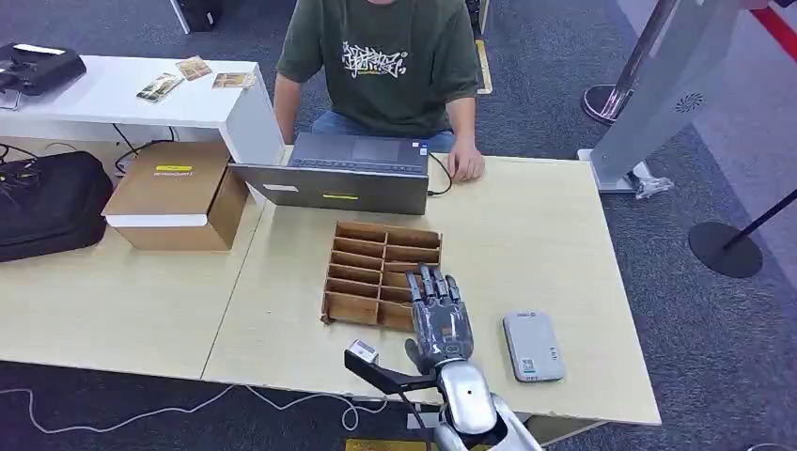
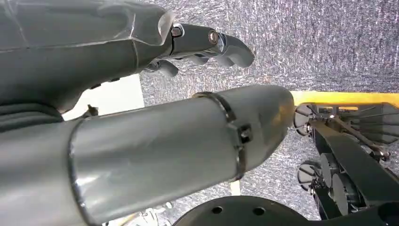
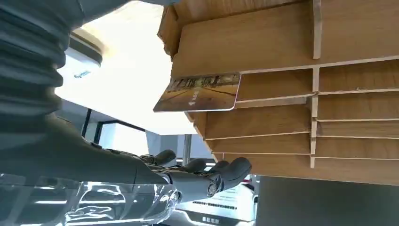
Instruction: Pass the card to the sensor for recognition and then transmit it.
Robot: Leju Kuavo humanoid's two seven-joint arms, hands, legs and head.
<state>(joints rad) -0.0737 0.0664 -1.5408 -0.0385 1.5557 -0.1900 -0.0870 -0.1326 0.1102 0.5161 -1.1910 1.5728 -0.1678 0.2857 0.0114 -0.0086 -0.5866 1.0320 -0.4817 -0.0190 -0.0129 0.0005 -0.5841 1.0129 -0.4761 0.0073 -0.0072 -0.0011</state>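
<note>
My right hand lies flat over the rack's near-right slots, grasping nothing.

Near the front edge of the table I see the grey sensor, right of the hand. The card stands in a slot of the wooden rack, one end jutting out. My left hand hangs over carpet, fingers open, nothing in them. A person's laptop sits at the far edge.
</note>
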